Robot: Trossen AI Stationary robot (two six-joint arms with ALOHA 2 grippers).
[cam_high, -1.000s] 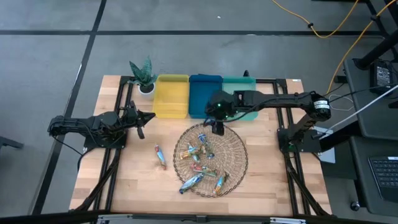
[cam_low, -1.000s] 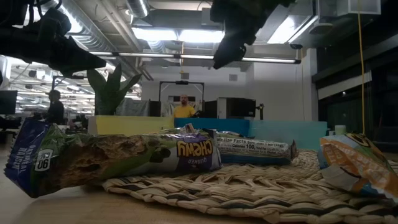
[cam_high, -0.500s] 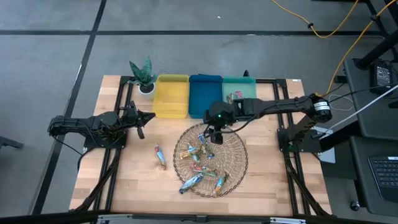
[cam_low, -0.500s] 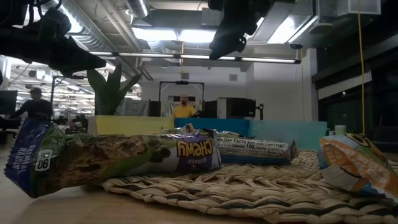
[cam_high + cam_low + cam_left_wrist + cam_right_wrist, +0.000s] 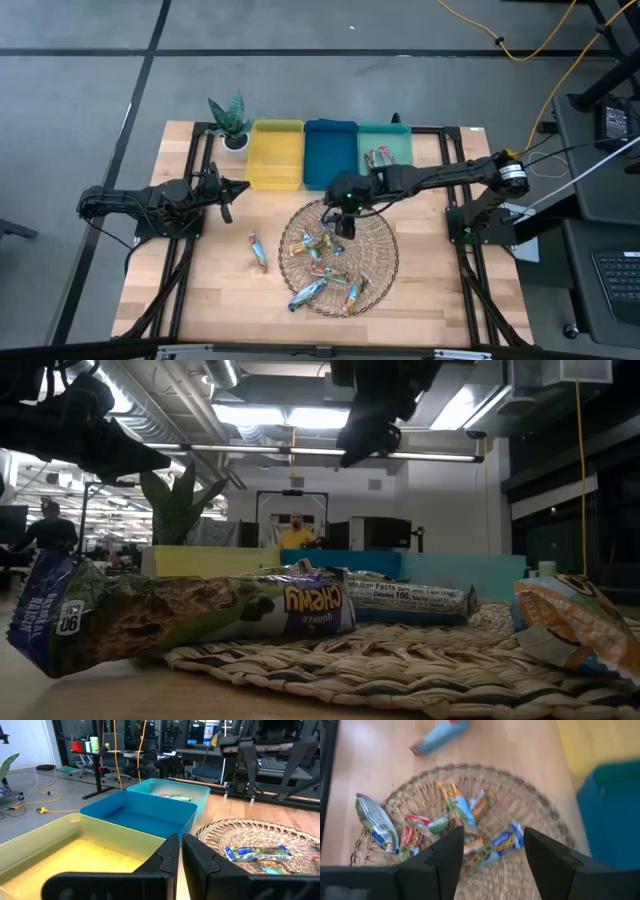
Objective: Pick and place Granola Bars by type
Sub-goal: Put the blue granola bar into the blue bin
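Note:
Several granola bars lie in a round woven basket, in orange, blue and green wrappers. One blue bar lies flat on the wood left of the basket. Two more bars rest in the teal bin. My right gripper hangs open above the far part of the basket, its fingers wide apart, touching nothing. My left gripper waits shut at the table's left, facing the bins.
Yellow, blue and teal bins stand in a row along the far edge. A small potted plant stands left of them. Bare wood lies near and left of the basket. People show in the room behind.
My right arm has swung from the bins toward the near edge and a little left, and its gripper now hangs over the basket. Its move has uncovered the bars in the teal bin.

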